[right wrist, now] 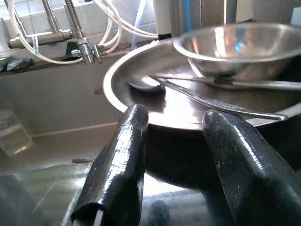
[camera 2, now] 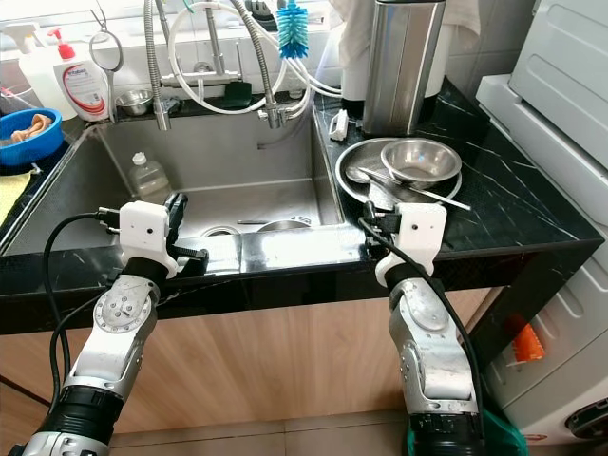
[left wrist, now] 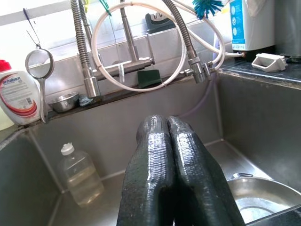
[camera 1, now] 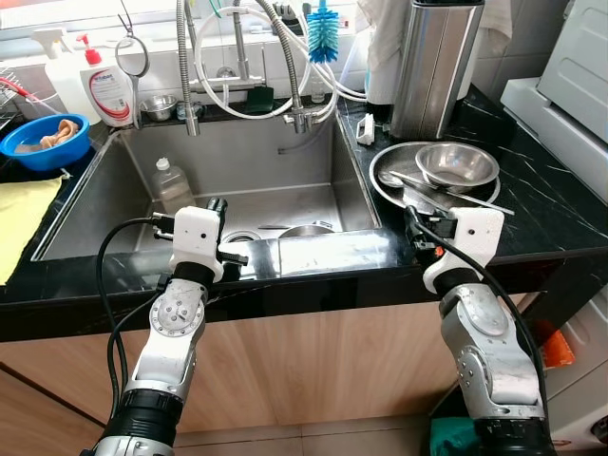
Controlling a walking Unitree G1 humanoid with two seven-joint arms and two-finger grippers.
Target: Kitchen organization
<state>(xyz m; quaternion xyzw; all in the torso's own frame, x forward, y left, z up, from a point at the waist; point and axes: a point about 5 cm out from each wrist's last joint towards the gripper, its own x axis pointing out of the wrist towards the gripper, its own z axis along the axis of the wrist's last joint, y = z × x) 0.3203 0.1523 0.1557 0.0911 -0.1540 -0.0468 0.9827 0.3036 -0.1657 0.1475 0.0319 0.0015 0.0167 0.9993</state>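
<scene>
Presently: right gripper [right wrist: 174, 155], jaws spread, empty, at counter [camera 1: 541, 204] front edge, facing steel plate [camera 1: 394, 157] just beyond; left gripper [left wrist: 171, 155] jaws closed, empty.

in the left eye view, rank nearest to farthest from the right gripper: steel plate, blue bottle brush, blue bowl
1. steel plate, on the counter just ahead of the right gripper.
2. blue bottle brush, hanging behind the sink by the taps.
3. blue bowl, far across on the left counter.

Two silver arms with round joints and black cuffs carry white wrist boxes trailing black cables; the left end effector [left wrist: 175, 179] and right end effector [right wrist: 176, 160] have glossy black fingers.
</scene>
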